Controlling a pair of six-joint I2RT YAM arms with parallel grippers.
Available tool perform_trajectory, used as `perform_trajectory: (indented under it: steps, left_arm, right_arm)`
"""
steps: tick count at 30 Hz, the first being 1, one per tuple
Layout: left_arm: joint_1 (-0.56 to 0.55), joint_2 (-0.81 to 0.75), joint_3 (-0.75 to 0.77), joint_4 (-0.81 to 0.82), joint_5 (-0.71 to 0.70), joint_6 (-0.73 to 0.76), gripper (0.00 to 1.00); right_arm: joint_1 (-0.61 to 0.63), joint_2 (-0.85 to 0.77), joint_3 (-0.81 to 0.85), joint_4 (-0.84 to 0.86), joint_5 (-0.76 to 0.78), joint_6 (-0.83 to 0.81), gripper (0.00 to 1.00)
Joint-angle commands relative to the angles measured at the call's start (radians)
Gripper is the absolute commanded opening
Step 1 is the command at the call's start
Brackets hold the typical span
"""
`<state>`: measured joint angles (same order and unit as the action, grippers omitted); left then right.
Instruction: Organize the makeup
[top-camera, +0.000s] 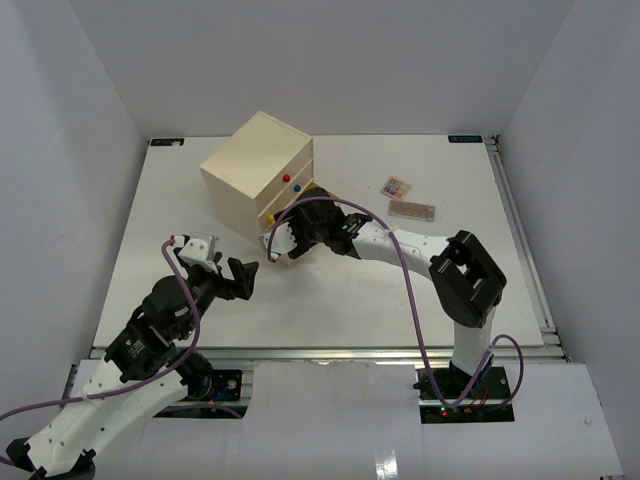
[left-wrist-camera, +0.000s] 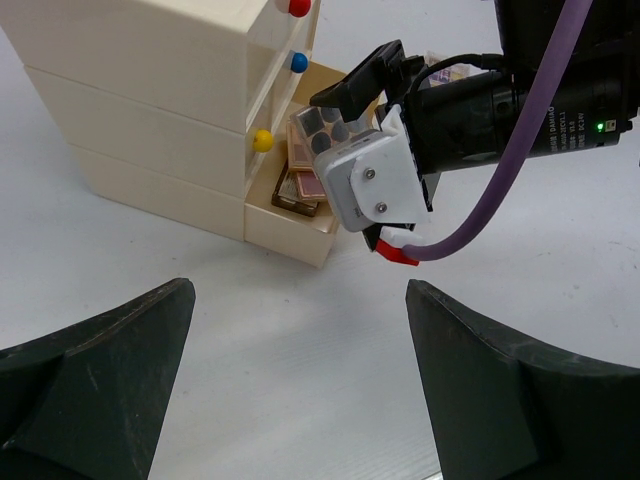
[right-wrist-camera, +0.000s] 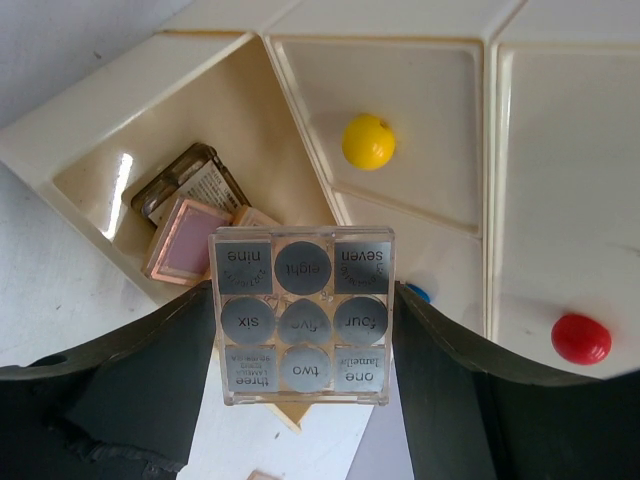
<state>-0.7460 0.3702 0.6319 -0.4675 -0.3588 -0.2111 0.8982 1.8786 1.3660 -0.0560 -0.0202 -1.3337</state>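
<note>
Looking out from the bases, I saw the left gripper (top-camera: 248, 277) hanging spread wide and empty over the table (top-camera: 330, 300). Beyond it, the right gripper (right-wrist-camera: 300, 330) pinched a silver palette (right-wrist-camera: 302, 315) by its sides above the open bottom drawer (right-wrist-camera: 120, 150), where a pink palette (right-wrist-camera: 185, 238) lay among others. Behind stood the chest (top-camera: 255, 160). Farther right, two palettes (top-camera: 412, 210) lay on the table, well apart from it.

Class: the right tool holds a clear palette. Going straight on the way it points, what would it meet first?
Probably the open drawer: the right tool, gripping the clear palette, points into it, towards the pink palette inside. Depth is unclear; the front with the yellow knob might come first.
</note>
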Motion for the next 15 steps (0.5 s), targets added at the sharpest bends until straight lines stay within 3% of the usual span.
perform_trajectory:
  steps: [1, 15]
  left_arm:
    - [0.005, -0.001, 0.0, -0.007, -0.006, -0.007, 0.98]
    - [0.005, -0.004, 0.0, -0.008, -0.002, -0.008, 0.98]
  right_arm:
    - [0.012, 0.01, -0.012, 0.079, 0.041, -0.033, 0.59]
    - [0.016, 0.011, -0.019, 0.081, 0.037, -0.032, 0.69]
